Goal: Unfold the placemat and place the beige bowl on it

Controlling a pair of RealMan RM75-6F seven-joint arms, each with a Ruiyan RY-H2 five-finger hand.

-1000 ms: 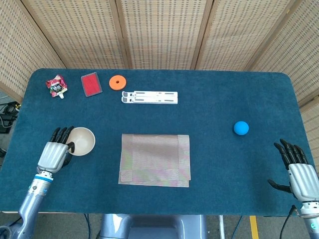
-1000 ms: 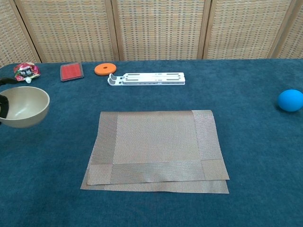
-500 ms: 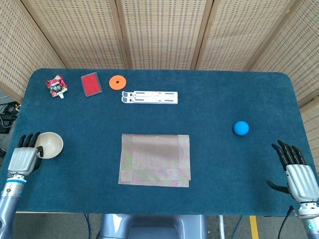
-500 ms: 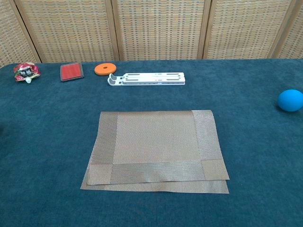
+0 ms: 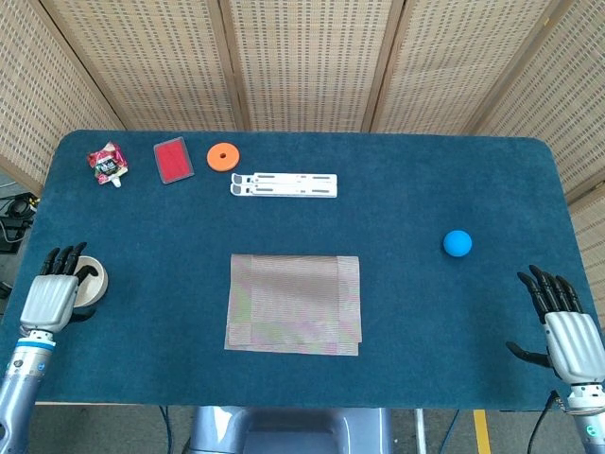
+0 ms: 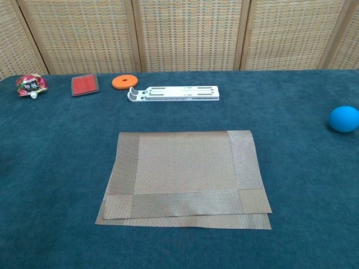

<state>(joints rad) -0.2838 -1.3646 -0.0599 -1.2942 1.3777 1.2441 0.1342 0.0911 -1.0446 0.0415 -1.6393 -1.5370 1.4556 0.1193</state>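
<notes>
Since a second ago the left hand (image 5: 49, 295) has carried the beige bowl (image 5: 92, 281) away from the placemat, out to the left edge of the blue table (image 5: 397, 189), and the bowl has dropped out of the chest view altogether. In the head view the dark fingers lie over the bowl's near rim with the thumb inside it, but the hand is opening and letting go of the bowl; whether the bowl rests on the table cannot be told.

The placemat (image 6: 185, 176) lies in the middle of the table, still folded, its upper layer set slightly back so the lower layer shows along the front and left edges.

The right hand (image 5: 565, 331) hovers at the near right corner, released, fingers spread and nothing in it, much as before. A blue ball (image 6: 344, 119) sits well apart from the mat on the right.

Along the far left stand a red snack packet (image 6: 31, 85), a red stamp pad (image 6: 84, 84), an orange ring (image 6: 124, 82) and a white folding stand (image 6: 174, 93), none of them shifted.
</notes>
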